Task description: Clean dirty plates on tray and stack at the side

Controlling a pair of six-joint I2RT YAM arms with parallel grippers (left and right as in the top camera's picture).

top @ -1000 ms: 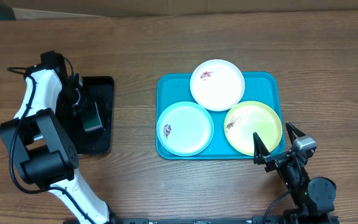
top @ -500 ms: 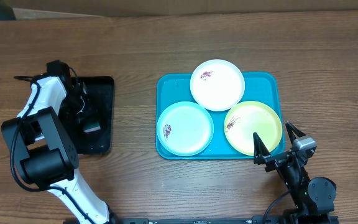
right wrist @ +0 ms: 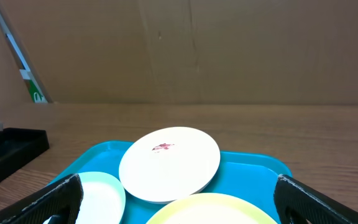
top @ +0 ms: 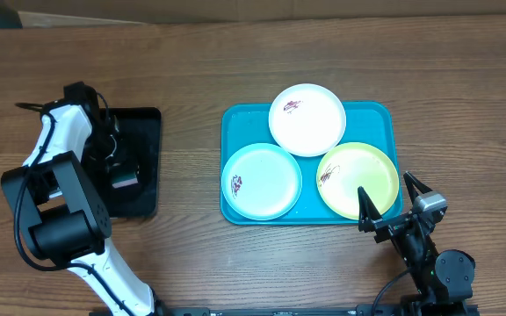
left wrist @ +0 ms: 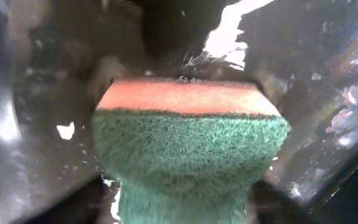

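The turquoise tray [top: 235, 118] holds three plates: white [top: 307, 119] at the back, pale blue [top: 262, 181] front left, yellow-green [top: 357, 180] front right. Each has a small dark-red smear. My left gripper [top: 121, 178] is over the black tray, open around a green-and-orange sponge [left wrist: 188, 149] that fills the left wrist view. My right gripper [top: 392, 204] is open and empty, just in front of the yellow-green plate. The right wrist view shows the gripper [right wrist: 179, 202] spread wide, with the white plate [right wrist: 169, 163], pale blue plate [right wrist: 98, 196], yellow-green plate [right wrist: 210, 211] and tray [right wrist: 253, 165] ahead.
The narrow black tray [top: 148, 132] lies at the left of the wooden table, wet and shiny inside in the left wrist view [left wrist: 36, 155]. It also shows at the left edge of the right wrist view [right wrist: 11, 149]. A cardboard wall stands behind the table.
My left gripper and the sponge have shifted slightly toward the front of the black tray. The right arm and the plates have not moved.
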